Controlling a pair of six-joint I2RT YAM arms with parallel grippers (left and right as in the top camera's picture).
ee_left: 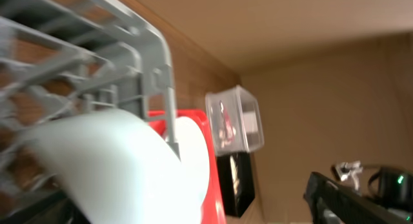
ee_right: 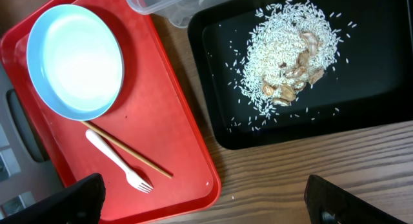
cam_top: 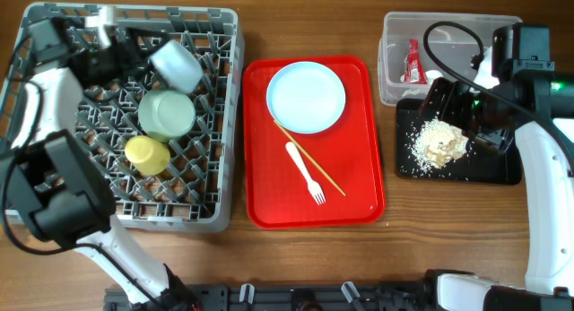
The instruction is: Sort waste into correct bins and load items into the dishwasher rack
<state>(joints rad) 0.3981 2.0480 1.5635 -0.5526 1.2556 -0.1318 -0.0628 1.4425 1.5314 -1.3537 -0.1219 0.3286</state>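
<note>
The grey dishwasher rack fills the 9 o'clock side of the wooden counter. It holds the light green bowl, the pale blue bowl and the yellow cup. The left end effector sits at the pale blue bowl's 9 o'clock; its grip is open. The red serving tray at centre carries the pale-blue plate, white fork and chopstick. At 3 o'clock the right end effector hangs spread wide and empty over the black tray, with the food scraps near its 6 o'clock seen from overhead. The clear tub at 1 o'clock holds the red wrapper.
</note>
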